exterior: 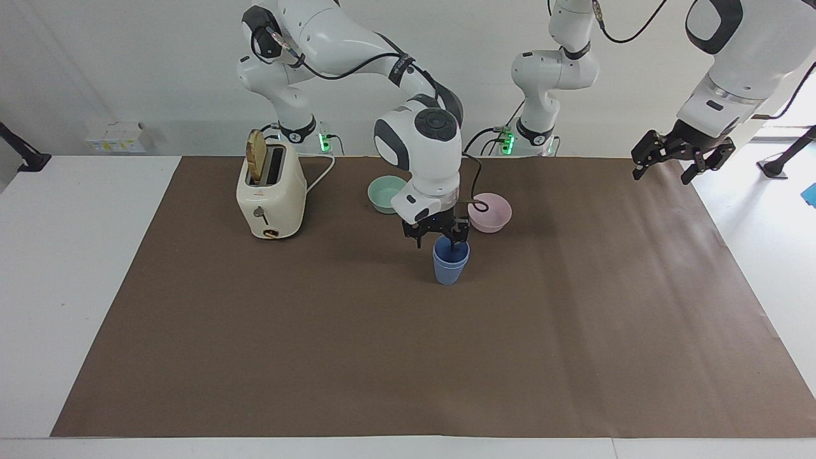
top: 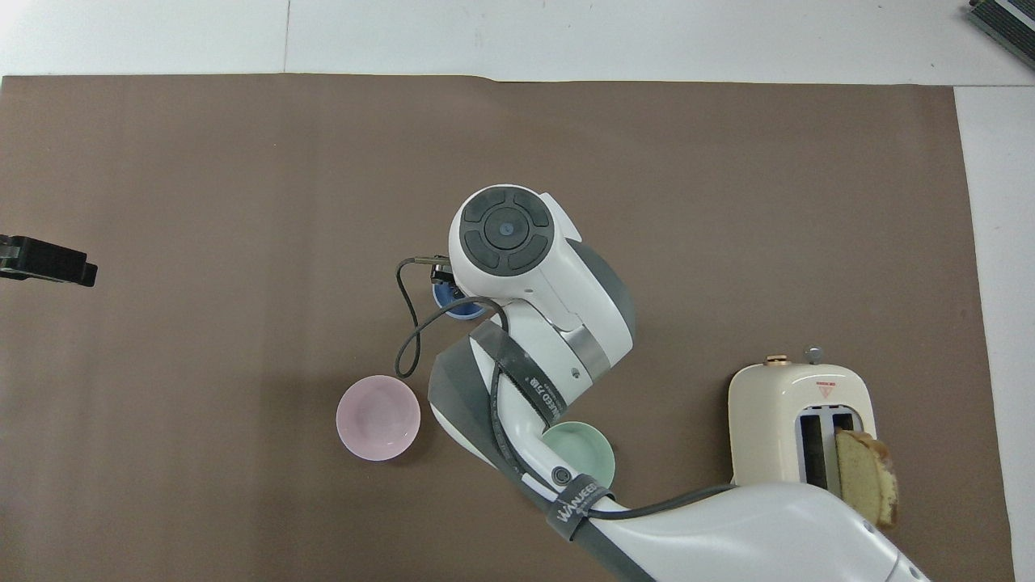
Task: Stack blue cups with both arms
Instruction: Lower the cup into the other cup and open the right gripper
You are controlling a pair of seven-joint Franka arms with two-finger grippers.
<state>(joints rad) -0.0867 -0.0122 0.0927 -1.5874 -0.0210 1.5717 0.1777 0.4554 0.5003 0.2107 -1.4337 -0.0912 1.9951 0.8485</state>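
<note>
The two blue cups (exterior: 451, 266) stand nested, one inside the other, upright on the brown mat in the middle of the table. In the overhead view only a sliver of the blue cups (top: 458, 307) shows under the right arm's wrist. My right gripper (exterior: 438, 241) hangs just above their rim, open, with one finger (exterior: 456, 240) dipping into the mouth. It holds nothing. My left gripper (exterior: 664, 172) waits open and empty, high over the mat's edge at the left arm's end, and shows in the overhead view (top: 47, 263).
A pink bowl (exterior: 489, 212) and a teal bowl (exterior: 386, 193) sit on the mat a little nearer to the robots than the cups. A cream toaster (exterior: 271, 194) with a slice of bread in it stands toward the right arm's end.
</note>
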